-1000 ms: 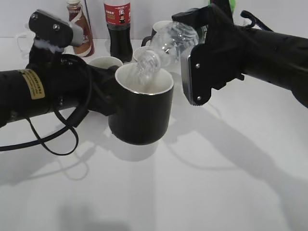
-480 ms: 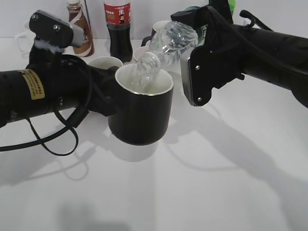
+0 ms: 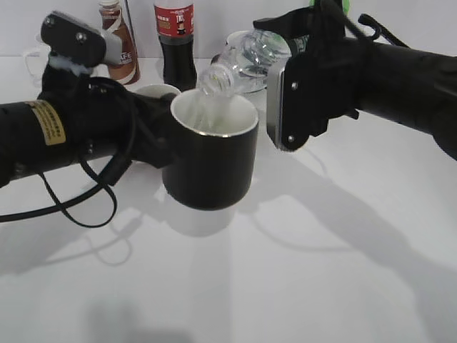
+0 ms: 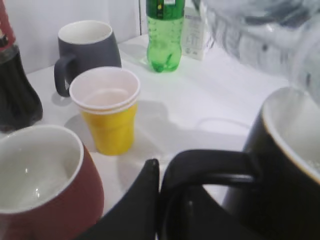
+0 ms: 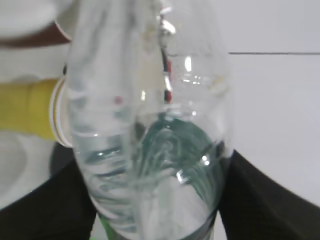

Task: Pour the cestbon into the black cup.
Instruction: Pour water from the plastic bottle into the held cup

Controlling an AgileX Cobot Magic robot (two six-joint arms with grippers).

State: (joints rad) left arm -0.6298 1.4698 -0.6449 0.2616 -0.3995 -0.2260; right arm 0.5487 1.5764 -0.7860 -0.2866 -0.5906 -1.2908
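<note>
The black cup (image 3: 211, 161), glossy with a white inside, is held off the table by its loop handle (image 4: 210, 162) in my left gripper (image 3: 153, 139), which is shut on it. My right gripper (image 3: 303, 68) is shut on the cestbon (image 3: 243, 61), a clear ribbed bottle tilted mouth-down to the left. Its open mouth (image 3: 214, 82) hangs just above the cup's far rim. In the right wrist view the cestbon (image 5: 150, 135) fills the frame between the black fingers (image 5: 260, 200). The cup's rim (image 4: 285, 135) shows at the right of the left wrist view, under the bottle.
Behind stand a cola bottle (image 3: 175, 43), a brown drink bottle (image 3: 118, 43), a brown mug (image 4: 40, 185), a yellow paper cup (image 4: 107, 112), a dark grey mug (image 4: 87, 50), a green soda bottle (image 4: 165, 32) and a white carton (image 4: 194, 30). A black cable (image 3: 78, 207) loops below my left arm.
The cestbon has risen and drawn back a little; its mouth was inside the cup's rim and now hangs just above it. The cup has stayed in place.
</note>
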